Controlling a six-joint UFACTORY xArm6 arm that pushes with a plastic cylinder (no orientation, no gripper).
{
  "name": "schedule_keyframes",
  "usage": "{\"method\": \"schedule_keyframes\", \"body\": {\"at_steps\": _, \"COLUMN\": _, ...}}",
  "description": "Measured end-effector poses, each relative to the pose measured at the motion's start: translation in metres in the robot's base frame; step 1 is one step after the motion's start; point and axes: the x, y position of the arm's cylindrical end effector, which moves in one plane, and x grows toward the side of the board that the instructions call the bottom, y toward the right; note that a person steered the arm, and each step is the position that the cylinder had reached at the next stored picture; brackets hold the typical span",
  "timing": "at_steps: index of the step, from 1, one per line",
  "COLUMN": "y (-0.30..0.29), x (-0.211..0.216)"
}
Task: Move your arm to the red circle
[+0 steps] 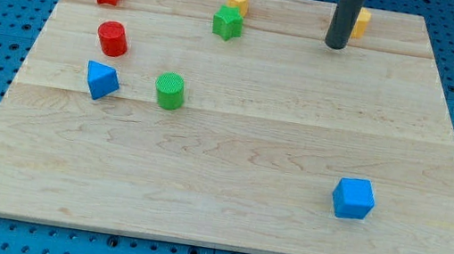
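Peeking from behind rod (347,14), yellow block (363,23)

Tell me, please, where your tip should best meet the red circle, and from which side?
My tip can only push. Meet the red circle's upright round wall on its right side, coming across the bare board between the green star and green cylinder.

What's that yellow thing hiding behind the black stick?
A yellow block sits behind the rod, near the board's top edge. Only its right part shows; the rod covers the rest, so I can't tell its shape. My tip rests just below-left of it.
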Motion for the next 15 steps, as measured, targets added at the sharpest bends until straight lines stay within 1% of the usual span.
{"method": "schedule_keyframes", "body": {"at_steps": 2, "y": -0.005, "x": 0.004}}
{"method": "schedule_keyframes", "body": {"at_steps": 3, "y": -0.036, "x": 0.004}}
{"method": "schedule_keyframes", "body": {"at_steps": 5, "y": -0.039, "x": 0.003}}
{"method": "schedule_keyframes", "body": {"at_steps": 6, "y": -0.080, "x": -0.019}}
{"method": "schedule_keyframes", "body": {"at_steps": 7, "y": -0.096, "x": -0.023}}
{"method": "schedule_keyframes", "body": {"at_steps": 12, "y": -0.094, "x": -0.023}}
{"method": "schedule_keyframes", "body": {"at_steps": 15, "y": -0.088, "x": -0.042}}
